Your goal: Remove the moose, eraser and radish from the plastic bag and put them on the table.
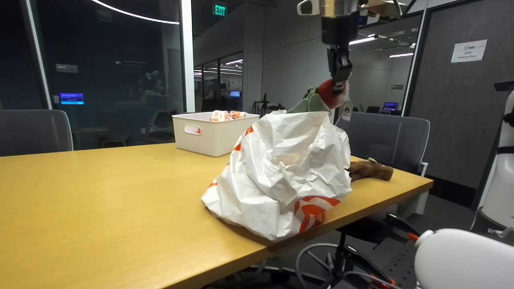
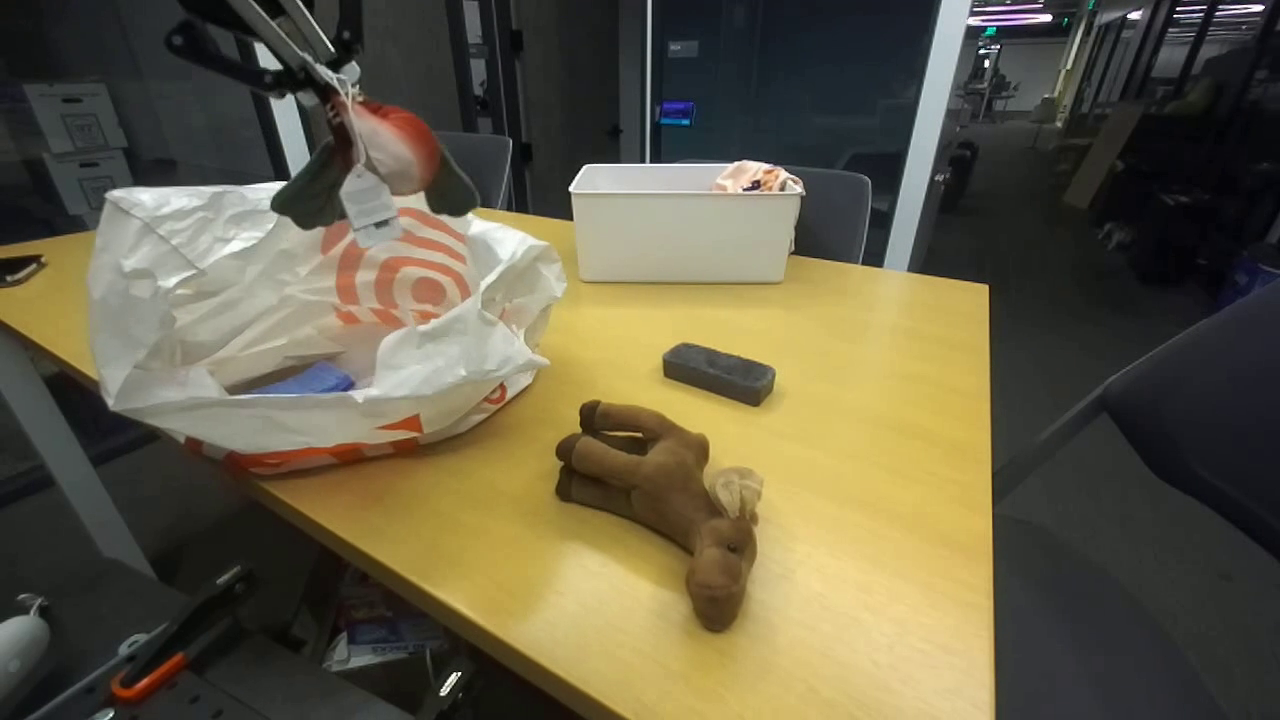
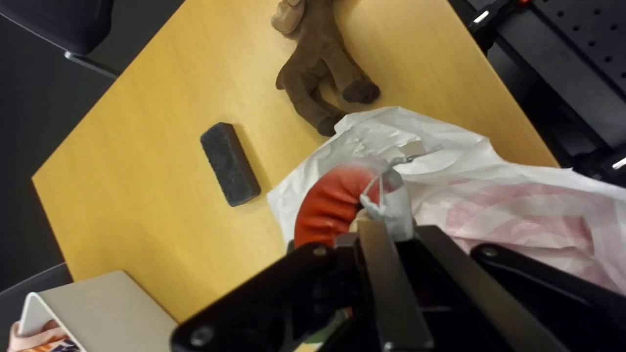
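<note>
Has the black end effector [image 1: 339, 85] clamped on a red, white and green cloth radish [image 2: 402, 145], over a white plastic bag [image 1: 289, 172]. Could fall in from a weak pinch. Swung too low, could hit the brown plush moose [image 2: 660, 482] or dark block eraser [image 2: 718, 373] on the yellow table [image 2: 860, 480].

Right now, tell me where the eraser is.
In an exterior view, the eraser lies on the table right of the plastic bag, between the white bin and the moose. The wrist view shows it left of the bag.
</note>
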`<state>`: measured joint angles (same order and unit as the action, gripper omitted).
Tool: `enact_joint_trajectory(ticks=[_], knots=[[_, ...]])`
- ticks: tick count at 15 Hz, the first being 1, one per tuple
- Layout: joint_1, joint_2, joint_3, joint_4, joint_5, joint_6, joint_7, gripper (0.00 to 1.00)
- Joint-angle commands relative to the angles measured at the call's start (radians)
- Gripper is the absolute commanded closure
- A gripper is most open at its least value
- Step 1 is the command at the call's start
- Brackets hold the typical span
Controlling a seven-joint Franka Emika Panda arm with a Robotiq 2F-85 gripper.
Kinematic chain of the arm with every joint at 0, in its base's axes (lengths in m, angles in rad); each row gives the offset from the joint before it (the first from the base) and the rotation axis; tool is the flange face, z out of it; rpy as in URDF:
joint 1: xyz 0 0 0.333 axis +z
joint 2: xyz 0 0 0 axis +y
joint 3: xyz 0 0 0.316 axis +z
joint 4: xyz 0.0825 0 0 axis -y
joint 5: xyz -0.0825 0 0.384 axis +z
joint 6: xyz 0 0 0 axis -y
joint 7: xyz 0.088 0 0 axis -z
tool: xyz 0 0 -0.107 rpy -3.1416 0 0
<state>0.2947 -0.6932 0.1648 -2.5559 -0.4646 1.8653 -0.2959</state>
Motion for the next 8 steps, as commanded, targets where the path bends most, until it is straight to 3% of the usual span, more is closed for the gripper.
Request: enact_joint_trajectory(ticks=[1,8], knots=[[-0.056,-0.043,-0.029,0.015,-0.014,0.080,0.080,0.98],[-0.269,0.138,0.033,0.062,-0.235,0.452,0.404,0.98]])
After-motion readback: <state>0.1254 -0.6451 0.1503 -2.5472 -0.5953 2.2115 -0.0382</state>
